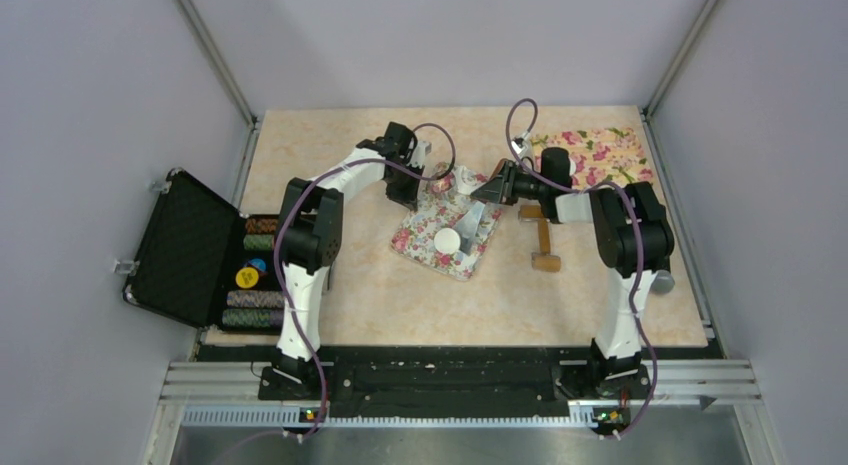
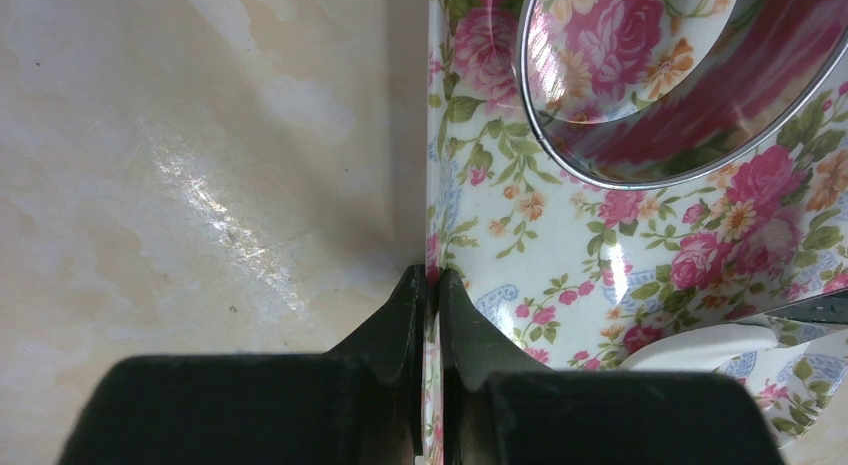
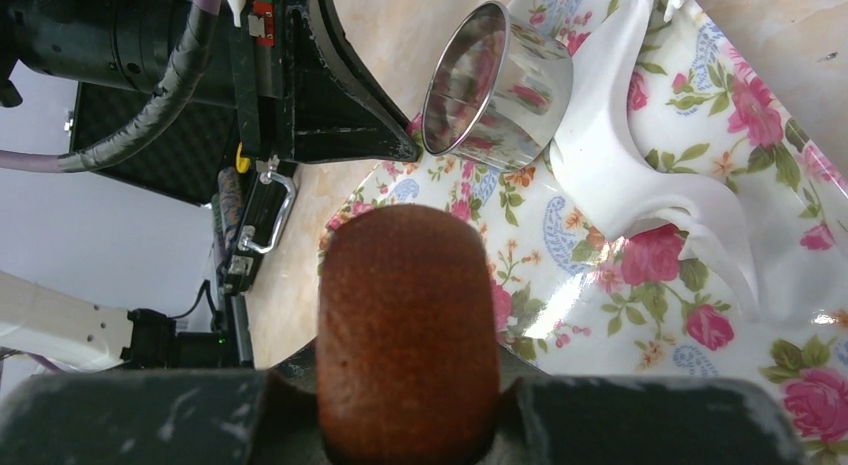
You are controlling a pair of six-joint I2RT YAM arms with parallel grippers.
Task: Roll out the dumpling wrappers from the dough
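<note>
Well along, I'd say: left gripper (image 2: 432,285) pinching floral mat (image 2: 560,255) edge, right gripper (image 3: 408,410) clamped round wooden spatula handle; dough (image 1: 447,240) near its tips, thick-looking; a cut round wrapper visible.

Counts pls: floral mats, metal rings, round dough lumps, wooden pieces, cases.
floral mats: 2
metal ring: 1
round dough lump: 1
wooden pieces: 2, one lying loose, one in right gripper
black case: 1
Total: 7

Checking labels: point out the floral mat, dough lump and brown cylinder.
floral mat (image 2: 560,275): left wrist view, bare print.
dough lump (image 1: 446,240): top external view, its top.
brown cylinder (image 3: 408,315): right wrist view, rounded side.
</note>
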